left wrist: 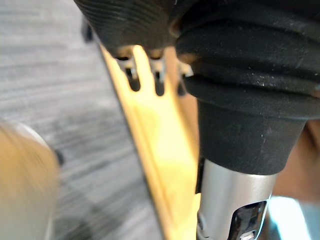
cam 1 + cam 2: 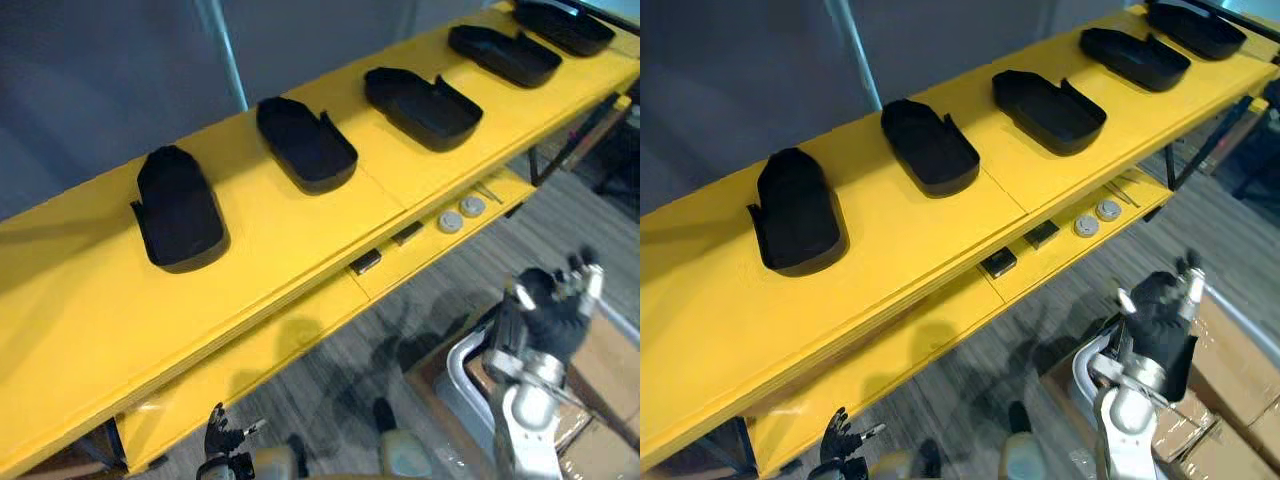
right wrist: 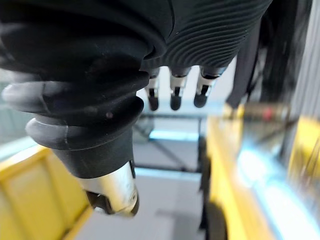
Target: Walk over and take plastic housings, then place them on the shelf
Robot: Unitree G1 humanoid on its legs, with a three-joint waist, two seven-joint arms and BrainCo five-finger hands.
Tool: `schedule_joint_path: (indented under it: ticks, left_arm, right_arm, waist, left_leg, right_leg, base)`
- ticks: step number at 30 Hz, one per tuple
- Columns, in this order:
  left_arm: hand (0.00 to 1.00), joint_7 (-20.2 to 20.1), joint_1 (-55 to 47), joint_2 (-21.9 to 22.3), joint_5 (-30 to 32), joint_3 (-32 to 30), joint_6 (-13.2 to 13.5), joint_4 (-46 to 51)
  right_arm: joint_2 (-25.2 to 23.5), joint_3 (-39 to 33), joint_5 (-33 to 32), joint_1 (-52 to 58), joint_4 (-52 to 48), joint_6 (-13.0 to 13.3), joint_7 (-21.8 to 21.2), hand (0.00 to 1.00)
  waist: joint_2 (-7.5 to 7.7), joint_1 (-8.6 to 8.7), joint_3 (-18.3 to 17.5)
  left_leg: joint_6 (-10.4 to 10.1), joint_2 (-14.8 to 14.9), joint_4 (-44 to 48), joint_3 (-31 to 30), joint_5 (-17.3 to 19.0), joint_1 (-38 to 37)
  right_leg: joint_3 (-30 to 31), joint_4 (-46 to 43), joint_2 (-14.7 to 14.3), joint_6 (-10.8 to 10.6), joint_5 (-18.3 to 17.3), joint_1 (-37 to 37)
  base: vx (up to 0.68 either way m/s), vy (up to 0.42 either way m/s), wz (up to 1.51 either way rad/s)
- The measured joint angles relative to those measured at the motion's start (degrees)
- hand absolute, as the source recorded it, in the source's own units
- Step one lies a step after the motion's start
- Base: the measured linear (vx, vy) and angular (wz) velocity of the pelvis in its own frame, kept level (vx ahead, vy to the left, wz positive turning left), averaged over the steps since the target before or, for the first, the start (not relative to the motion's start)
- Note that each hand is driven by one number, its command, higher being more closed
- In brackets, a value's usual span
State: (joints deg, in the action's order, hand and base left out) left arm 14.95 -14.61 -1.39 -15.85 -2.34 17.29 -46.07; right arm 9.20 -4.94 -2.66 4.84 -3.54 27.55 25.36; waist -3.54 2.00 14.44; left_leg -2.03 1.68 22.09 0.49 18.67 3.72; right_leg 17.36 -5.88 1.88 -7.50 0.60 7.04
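Black housings point(image 2: 178, 208), five spaced in a row along the top of the yellow shelf point(image 2: 90, 330), none touching, all well apart from both hands. Just beneath, a lower board point(image 2: 250, 350) with two small dark blocks point(image 2: 366, 262) and two round discs point(image 2: 451, 222) near its front edge. Low over the grey floor point(image 2: 330, 400) by the shelf's bottom edge, left hand point(image 2: 228, 437) with fingers point(image 1: 159, 82) straight and spread, holding nothing; right hand point(image 2: 557, 300) raised above cardboard boxes point(image 2: 1230, 370), fingers point(image 3: 173, 97) likewise straight, empty.
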Motion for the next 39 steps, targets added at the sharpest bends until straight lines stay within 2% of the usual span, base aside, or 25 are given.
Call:
schedule_joint_path:
  ticks: [3,6,9,10,11,14,16,18,20,22,23,24,25,26,27,28,29,30,31,32,33,34,36,37,39]
  left_arm:
    - [0.00,0.0,-0.6,-0.1,0.7,-1.4,1.7,-0.1]
    - [0.00,-0.5,-0.8,-0.9,1.2,-2.6,1.4,0.0]
    - [0.00,0.1,-0.9,-1.0,1.7,-4.5,0.8,0.4]
    - [0.00,1.0,-1.0,-0.9,1.7,-5.1,0.3,0.7]
    - [0.00,1.8,-1.0,-0.8,1.6,-5.6,-0.4,0.6]
    - [0.00,2.5,-1.0,-0.9,1.1,-6.5,-1.2,0.2]
    - [0.00,2.5,-1.1,-0.9,1.2,-6.7,-1.2,-0.1]
    - [0.00,2.4,-1.9,-0.8,1.3,-8.0,-1.2,-0.4]
    - [0.00,2.4,-2.6,-1.2,1.2,-8.7,-1.2,-0.4]
    - [0.00,2.0,-3.8,-2.3,1.0,-8.6,-0.7,-0.6]
    - [0.00,1.1,-3.8,-3.0,0.4,-8.6,0.3,-1.4]
    - [0.00,0.2,-2.9,-2.5,0.0,-8.4,1.0,-2.3]
    - [0.00,-0.1,-2.6,-2.2,0.0,-8.0,1.5,-2.3]
    - [0.00,-0.6,-1.6,-0.8,-0.6,-7.5,1.6,-3.0]
    - [0.00,-1.3,-1.9,-0.4,-2.4,-7.4,1.6,-3.0]
    - [0.00,-1.5,-2.0,-0.4,-2.9,-7.4,1.6,-2.7]
    - [0.00,-1.7,-2.2,-0.4,-3.3,-7.0,1.7,-1.6]
    - [0.00,-1.7,-2.1,-0.5,-3.3,-6.3,1.9,-1.0]
    - [0.00,-1.7,-2.0,-0.8,-1.7,-5.2,2.5,0.5]
    - [0.00,-1.6,-1.7,-1.4,-0.1,-3.6,3.2,1.3]
    - [0.00,-1.6,-1.6,-2.0,0.8,-2.7,3.3,1.9]
    - [0.00,-1.6,-1.4,-2.9,1.2,-0.3,3.8,3.3]
    - [0.00,-1.7,-0.6,-3.0,1.8,2.8,3.9,5.2]
    - [0.00,-1.7,1.1,-3.1,3.0,5.3,3.8,6.1]
    - [0.00,-2.2,3.6,-4.2,3.3,6.2,3.7,7.6]
  right_arm:
    - [-0.2,1.9,-1.3,-0.6,0.9,-1.7,1.9,0.00]
    - [-2.3,2.8,-1.1,3.0,1.8,-4.2,3.6,0.00]
    - [-5.3,3.7,-1.1,7.7,1.6,-3.8,2.8,0.00]
    - [-5.7,4.2,-1.2,8.8,1.6,-3.5,1.1,0.00]
    - [-5.7,4.7,-1.2,8.9,1.6,-2.9,0.0,0.00]
    - [-5.9,6.7,-1.0,8.9,1.6,-0.7,-1.5,0.00]
    - [-5.9,7.9,-1.0,8.3,1.9,-0.6,-1.1,0.00]
    - [-5.9,10.4,-0.8,6.5,3.5,-0.9,-0.1,0.00]
    - [-5.9,11.5,1.2,5.4,5.8,-1.9,0.7,0.00]
    - [-5.9,12.5,4.8,5.5,6.4,-4.3,2.2,0.00]
    - [-5.5,12.6,8.6,6.0,6.1,-6.3,2.7,0.00]
    - [-3.9,12.4,11.9,6.0,5.9,-8.9,2.3,0.00]
    - [-2.7,12.4,12.7,5.7,5.2,-10.1,1.9,0.00]
    - [0.3,11.3,13.0,4.7,4.0,-11.3,0.8,0.00]
    - [1.6,9.8,12.9,4.3,3.7,-12.3,-0.1,0.00]
    - [2.0,9.1,12.9,4.6,3.5,-12.7,-0.7,0.00]
    - [3.1,8.1,12.4,5.2,3.1,-12.8,-1.6,0.00]
    - [3.2,7.7,12.4,5.7,2.6,-12.8,-1.9,0.00]
    - [4.5,7.3,11.6,6.3,1.4,-12.8,-2.6,0.00]
    - [4.9,7.1,11.1,6.6,0.6,-12.7,-3.1,0.00]
    - [5.0,7.0,10.8,6.9,0.3,-12.6,-3.2,0.00]
    - [5.0,6.6,9.7,7.3,0.0,-12.1,-3.7,0.00]
    - [5.1,5.5,7.4,7.8,0.1,-11.0,-4.1,0.00]
    - [4.2,4.5,5.2,7.7,0.8,-9.9,-4.0,0.00]
    - [3.2,4.1,4.9,7.5,1.9,-9.6,-4.0,0.00]
  waist:
    - [0.49,-0.04,0.3]
    - [3.07,-0.10,1.8]
    - [4.43,0.05,2.5]
    - [4.71,-0.23,2.7]
    - [4.75,-0.27,2.8]
    - [4.83,-1.31,2.5]
    - [4.87,-2.64,2.5]
    - [4.94,-3.28,2.5]
    - [5.15,-3.88,2.4]
    - [6.55,-4.21,1.6]
    - [7.38,-4.01,1.0]
    - [7.29,-4.09,0.7]
    - [7.28,-4.09,0.6]
    - [5.07,-3.87,1.7]
    - [4.87,-2.51,1.8]
    - [4.89,-1.96,1.8]
    - [4.80,-0.90,1.8]
    - [5.20,-0.78,2.0]
    - [4.53,-0.95,2.2]
    - [4.30,-1.04,2.3]
    - [4.28,-1.23,2.4]
    - [4.30,-1.33,2.4]
    - [3.43,-0.96,3.0]
    - [3.62,-1.00,4.0]
    - [6.15,-1.11,6.1]
  left_leg:
    - [0.3,-0.8,2.6,0.2,1.1,2.4]
    - [1.2,-0.6,5.6,2.3,1.6,2.2]
    - [1.9,1.1,6.3,5.7,2.3,1.0]
    - [2.1,2.1,6.3,8.0,2.4,0.6]
    - [2.2,3.4,6.3,9.8,2.4,0.3]
    - [1.4,8.0,6.2,13.6,1.9,0.1]
    - [-0.2,11.5,5.6,14.8,1.0,-0.5]
    - [-2.2,16.2,5.5,16.1,0.0,-0.7]
    - [-4.4,19.7,5.7,17.3,-0.6,-1.8]
    - [-7.0,22.1,6.5,17.6,-1.2,-2.8]
    - [-10.4,23.8,6.3,17.2,-1.3,-3.5]
    - [-12.1,25.7,4.3,17.5,-2.2,-4.8]
    - [-12.4,26.1,3.3,17.6,-2.6,-5.2]
    - [-11.1,28.2,2.3,17.4,-4.1,-6.4]
    - [-7.9,28.1,2.4,17.3,-8.1,-6.1]
    - [-6.4,27.8,3.0,16.9,-10.4,-5.5]
    - [-2.6,27.7,6.9,14.9,-15.1,-3.3]
    - [-2.5,27.3,9.9,13.4,-14.9,-2.0]
    - [-2.7,25.5,16.3,10.4,-10.4,0.3]
    - [-4.1,22.2,20.2,7.6,-5.9,2.6]
    - [-5.0,20.3,20.3,6.9,-4.3,3.1]
    - [-6.1,16.8,17.7,6.1,-2.1,3.9]
    - [-5.5,12.9,8.6,6.5,-2.2,5.1]
    - [-6.5,11.2,5.4,7.1,-2.8,4.6]
    - [-5.4,8.2,4.6,8.1,-3.4,5.4]
  right_leg:
    - [1.3,-2.0,0.0,-0.8,0.4,2.5]
    - [3.7,-3.3,-0.5,-2.0,1.3,2.9]
    - [0.7,-1.8,-0.9,-0.2,3.8,2.7]
    - [-3.5,-0.4,-0.1,4.0,2.9,2.7]
    - [-6.5,-1.0,0.5,5.7,1.8,3.2]
    - [-13.6,-10.1,1.4,6.1,1.3,5.9]
    - [-16.1,-16.5,2.9,8.2,-0.1,5.9]
    - [-16.7,-23.1,7.1,9.4,-0.8,5.9]
    - [-17.5,-24.5,10.4,9.5,-0.5,5.9]
    - [-18.3,-23.0,12.7,8.6,4.0,5.4]
    - [-21.1,-21.7,12.8,2.3,2.6,4.5]
    - [-25.7,-20.1,11.9,-3.7,-3.6,3.8]
    - [-27.1,-19.5,11.2,-4.2,-6.7,4.0]
    - [-26.3,-20.8,8.5,-3.0,-8.0,6.0]
    - [-24.5,-22.2,7.0,-1.4,-9.0,8.1]
    - [-23.8,-22.1,6.8,-1.1,-9.2,8.5]
    - [-22.3,-21.0,6.0,-0.4,-9.1,8.3]
    - [-21.3,-20.0,5.6,0.2,-8.8,8.0]
    - [-19.1,-17.1,4.8,1.3,-8.0,6.7]
    - [-17.0,-14.1,3.9,1.9,-6.5,5.3]
    - [-16.5,-12.8,3.9,2.0,-5.7,4.7]
    - [-14.6,-10.9,3.6,1.9,-4.3,3.9]
    - [-13.5,-9.6,3.6,0.2,-2.6,3.5]
    - [-12.7,-9.8,4.5,-0.6,-2.3,3.9]
    - [-13.5,-8.7,7.5,-1.7,-1.5,4.8]
  base:
    - [-0.11,0.083,-0.20]
    - [-0.07,0.096,-0.40]
    - [-0.12,0.033,-0.73]
    - [-0.16,0.007,-0.90]
    - [-0.16,0.028,-1.12]
    - [-0.08,-0.058,-0.78]
    - [0.03,-0.189,-0.62]
    - [0.03,-0.305,-0.60]
    - [0.06,-0.402,-0.70]
    - [0.09,-0.455,-0.72]
    - [0.14,-0.548,-0.64]
    - [0.16,-0.566,-0.75]
    - [0.16,-0.551,-1.08]
    - [0.12,-0.476,-1.05]
    - [0.11,-0.458,-0.95]
    - [0.11,-0.404,-0.69]
    - [0.11,-0.333,-0.54]
    - [0.10,-0.237,-0.81]
    - [0.07,-0.111,-1.04]
    - [0.05,-0.029,-1.09]
    - [0.07,-0.007,-1.07]
    - [0.07,0.051,-0.86]
    - [0.04,0.134,-0.61]
    - [0.01,0.172,-0.24]
    - [-0.04,0.191,-0.04]
